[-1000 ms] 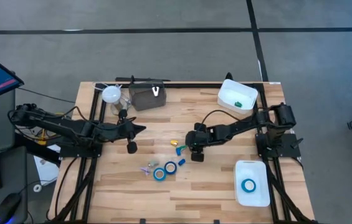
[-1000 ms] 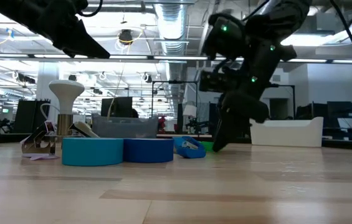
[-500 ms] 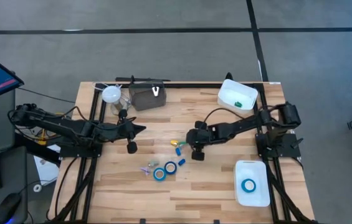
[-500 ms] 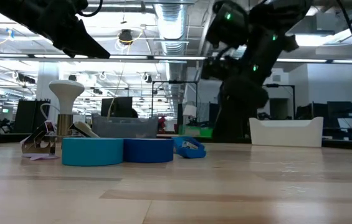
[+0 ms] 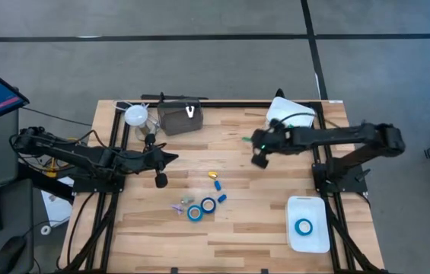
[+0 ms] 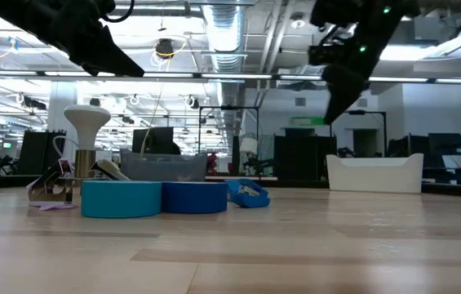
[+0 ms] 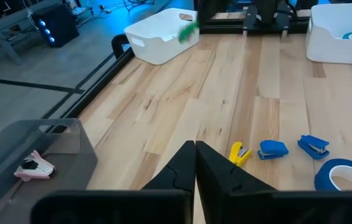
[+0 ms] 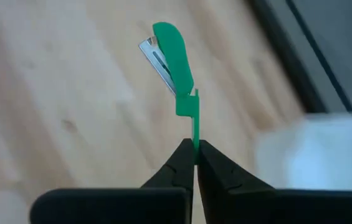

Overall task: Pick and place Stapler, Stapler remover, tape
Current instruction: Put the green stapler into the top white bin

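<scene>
My right gripper [image 5: 254, 144] hangs above the table's far right part, shut on a small green stapler [image 8: 172, 59], close to the far white bin [image 5: 291, 118]. That bin has another green item inside. My left gripper [image 7: 194, 149] is shut on nothing and hovers over the table's left middle [image 5: 161, 161]. Two blue tape rolls [image 5: 194, 213] [image 5: 208, 205] lie flat on the table near its middle front. A third roll [image 5: 304, 226] lies in the near white bin. A pale stapler remover [image 7: 33, 167] sits in the grey bin [image 5: 179, 118]. My right gripper pinches a thin green tab [image 8: 192, 121] at one end of the stapler between its two fingertips. The stapler stands out beyond the fingertips, lifted clear of the table, its metal underside [image 8: 154, 59] showing.
Two small blue staplers [image 5: 221, 199] [image 5: 219, 183], a yellow one [image 5: 214, 175] and a purple item [image 5: 178, 206] lie by the tape rolls. A white lamp-like object [image 5: 136, 116] stands at the far left. Bare wood lies between the arms.
My right gripper has risen from the table near the small staplers and swung toward the far right, toward the far white bin, now shut. The green stapler has gone with it, lifted clear of the table.
</scene>
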`<action>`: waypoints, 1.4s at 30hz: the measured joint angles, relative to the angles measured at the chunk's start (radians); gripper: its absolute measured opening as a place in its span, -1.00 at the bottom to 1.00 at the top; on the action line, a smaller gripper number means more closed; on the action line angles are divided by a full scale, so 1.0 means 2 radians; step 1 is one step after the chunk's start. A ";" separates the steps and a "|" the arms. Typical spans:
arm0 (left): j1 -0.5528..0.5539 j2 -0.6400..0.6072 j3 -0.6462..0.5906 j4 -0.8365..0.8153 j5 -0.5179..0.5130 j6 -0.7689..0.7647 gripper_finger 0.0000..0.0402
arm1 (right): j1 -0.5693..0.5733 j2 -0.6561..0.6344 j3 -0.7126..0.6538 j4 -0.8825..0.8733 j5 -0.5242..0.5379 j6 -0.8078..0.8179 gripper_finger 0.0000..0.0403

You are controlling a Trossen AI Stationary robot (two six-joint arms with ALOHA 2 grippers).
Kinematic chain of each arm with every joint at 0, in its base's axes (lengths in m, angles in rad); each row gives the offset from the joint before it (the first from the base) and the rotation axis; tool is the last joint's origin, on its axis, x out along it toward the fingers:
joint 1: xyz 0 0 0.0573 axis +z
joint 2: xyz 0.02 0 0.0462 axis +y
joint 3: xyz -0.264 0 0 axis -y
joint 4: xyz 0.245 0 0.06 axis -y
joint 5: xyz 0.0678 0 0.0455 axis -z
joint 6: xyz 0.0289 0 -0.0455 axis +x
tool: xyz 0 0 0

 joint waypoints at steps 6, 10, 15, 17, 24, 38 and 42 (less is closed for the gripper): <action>0.000 0.000 0.000 0.000 0.000 0.000 -0.99 | -0.065 -0.076 0.000 -0.083 0.020 0.008 -1.00; 0.000 0.000 0.000 0.000 0.000 0.000 -0.99 | -0.122 -0.109 0.000 -0.115 0.020 0.009 -1.00; 0.000 0.000 0.000 0.000 0.000 0.000 -0.99 | -0.197 -0.116 0.000 -0.148 0.019 0.024 -1.00; 0.000 0.000 0.000 0.001 0.000 0.000 -0.99 | -0.225 -0.110 -0.005 -0.149 0.019 0.029 -1.00; 0.000 0.000 0.000 0.002 0.000 0.000 -0.99 | -0.296 -0.057 -0.022 -0.146 0.016 0.027 -1.00; 0.000 0.000 0.000 0.002 0.000 0.000 -0.99 | -0.357 0.076 -0.022 -0.059 -0.034 0.012 -1.00; 0.000 0.000 0.000 0.002 0.000 0.000 -0.99 | -0.366 0.106 -0.021 -0.048 -0.035 0.012 -1.00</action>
